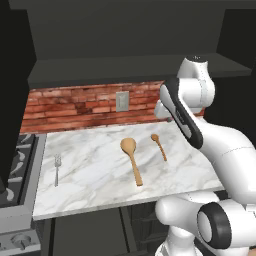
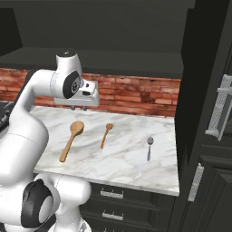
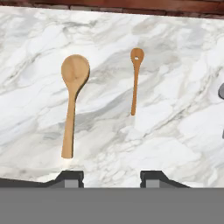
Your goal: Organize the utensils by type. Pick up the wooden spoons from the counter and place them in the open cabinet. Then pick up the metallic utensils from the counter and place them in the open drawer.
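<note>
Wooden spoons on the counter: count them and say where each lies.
2. The larger wooden spoon lies mid-counter; the smaller wooden spoon lies apart beside it, nearer the metal spoon. None seems hidden.

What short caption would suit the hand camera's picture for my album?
Looking down past open gripper: large wooden spoon and small wooden spoon lie side by side, apart, on marble counter.

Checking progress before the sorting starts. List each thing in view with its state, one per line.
Large wooden spoon: flat on the counter, untouched.
Small wooden spoon: flat on the counter, beside the large one, apart.
Fork: lying near the stove.
Metal spoon: lying on the counter.
Gripper: above the counter, holding nothing.
</note>
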### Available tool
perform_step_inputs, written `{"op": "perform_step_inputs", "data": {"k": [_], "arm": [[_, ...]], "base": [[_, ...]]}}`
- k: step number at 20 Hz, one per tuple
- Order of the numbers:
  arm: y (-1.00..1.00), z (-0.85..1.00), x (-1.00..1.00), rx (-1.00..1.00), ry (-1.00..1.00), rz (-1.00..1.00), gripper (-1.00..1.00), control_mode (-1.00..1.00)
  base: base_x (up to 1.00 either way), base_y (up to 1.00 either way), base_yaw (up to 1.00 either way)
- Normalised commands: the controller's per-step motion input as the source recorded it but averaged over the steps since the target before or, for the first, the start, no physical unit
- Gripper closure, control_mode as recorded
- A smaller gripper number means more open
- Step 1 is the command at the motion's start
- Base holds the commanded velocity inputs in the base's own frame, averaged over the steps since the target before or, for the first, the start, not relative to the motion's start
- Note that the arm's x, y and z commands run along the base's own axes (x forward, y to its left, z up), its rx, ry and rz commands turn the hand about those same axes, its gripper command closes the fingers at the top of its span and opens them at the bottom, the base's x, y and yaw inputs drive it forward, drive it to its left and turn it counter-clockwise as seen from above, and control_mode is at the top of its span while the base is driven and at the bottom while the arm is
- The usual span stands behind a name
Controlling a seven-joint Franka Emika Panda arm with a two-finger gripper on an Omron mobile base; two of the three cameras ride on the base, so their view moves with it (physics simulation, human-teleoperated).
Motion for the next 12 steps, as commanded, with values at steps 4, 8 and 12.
{"op": "perform_step_inputs", "data": {"k": [4,8,12], "arm": [[0.02,-0.01,-0.08,0.0,0.0,0.0,-1.0,-1.0],[0.15,-0.12,-0.16,0.0,0.0,0.02,-1.0,-1.0],[0.38,-0.17,-0.1,-0.09,-0.01,0.1,-1.0,-1.0]], "base": [[0.0,0.0,0.0],[0.0,0.0,0.0],[0.0,0.0,0.0]]}}
